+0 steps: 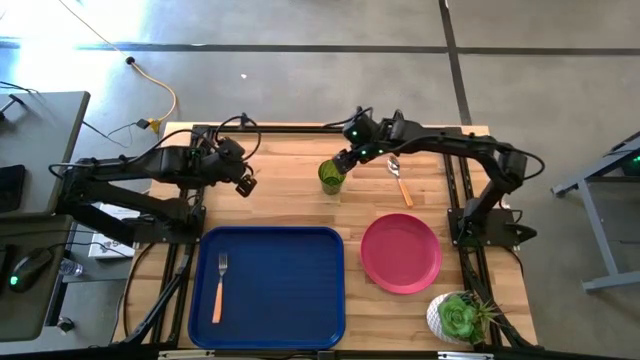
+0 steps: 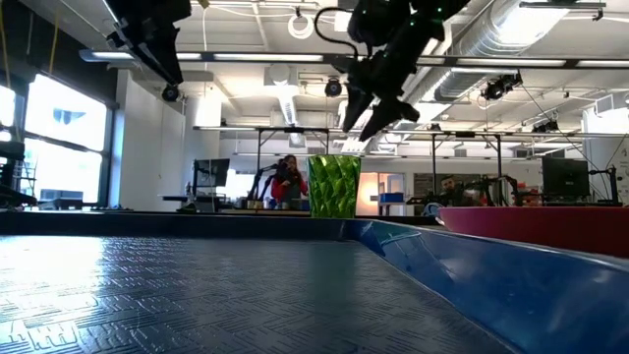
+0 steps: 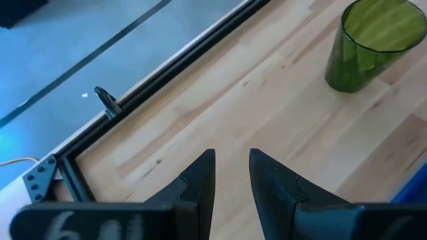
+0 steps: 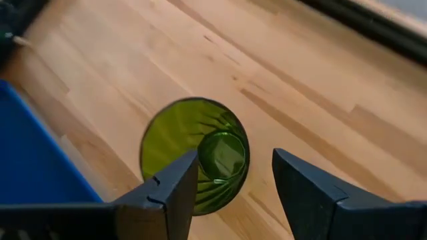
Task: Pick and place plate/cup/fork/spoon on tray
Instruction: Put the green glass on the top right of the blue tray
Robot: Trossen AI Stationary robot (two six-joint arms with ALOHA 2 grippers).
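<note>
Right gripper (image 4: 230,177) hovers open above the cup (image 4: 195,155), holding nothing, near the worktop's (image 1: 290,180) back edge; left gripper (image 3: 231,175) waits slightly open, empty.

counted: tray (image 1: 270,245) 1 | plate (image 1: 400,252) 1 | cup (image 1: 331,176) 1 | fork (image 1: 219,287) 1 | spoon (image 1: 399,178) 1 | plant pot (image 1: 457,318) 1 | grippers 2

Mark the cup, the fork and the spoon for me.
cup (image 1: 331,177), high view, on its open rim.
fork (image 1: 219,290), high view, on its orange handle, in the tray.
spoon (image 1: 401,184), high view, on its handle near the bowl.
</note>
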